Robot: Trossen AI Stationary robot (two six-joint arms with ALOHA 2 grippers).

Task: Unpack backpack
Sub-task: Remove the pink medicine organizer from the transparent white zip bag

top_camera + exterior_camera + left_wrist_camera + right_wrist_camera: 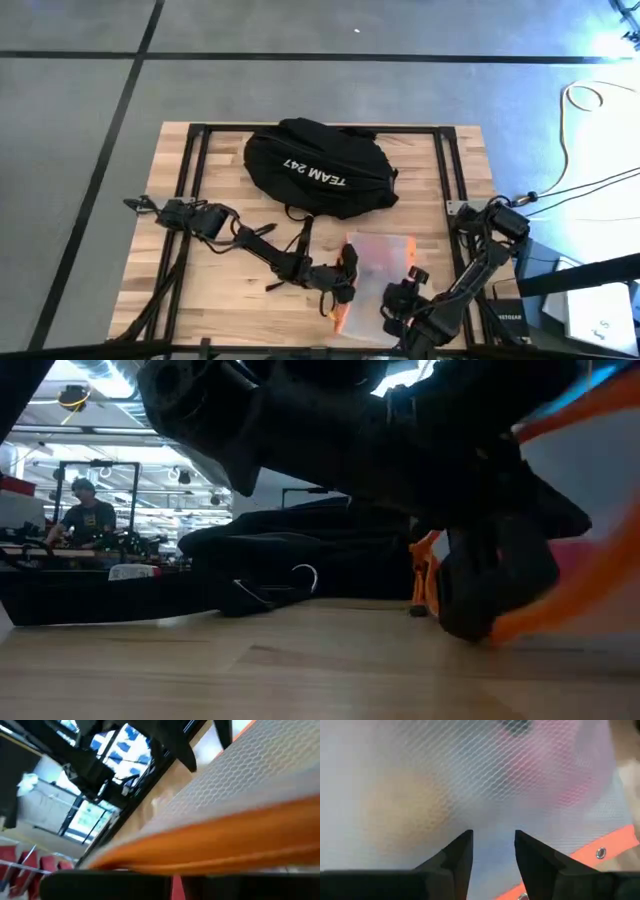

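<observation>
The soft, floppy black fabric backpack (318, 168) lies at the table's far centre, best gripped by a strap, while the left gripper (345, 280) clamps an orange-edged translucent mesh pouch (378, 262) and the right gripper (492, 851), fingers apart, hovers over it.

The mesh pouch (485, 775) fills the right wrist frame, its contents only blurred pink and yellow patches behind the netting. At the high view's lower centre, the left gripper (345, 275) overlaps the pouch's orange edge; its fingers cannot be made out. In the low view, dark arm parts (400, 440) block the upper right.
</observation>
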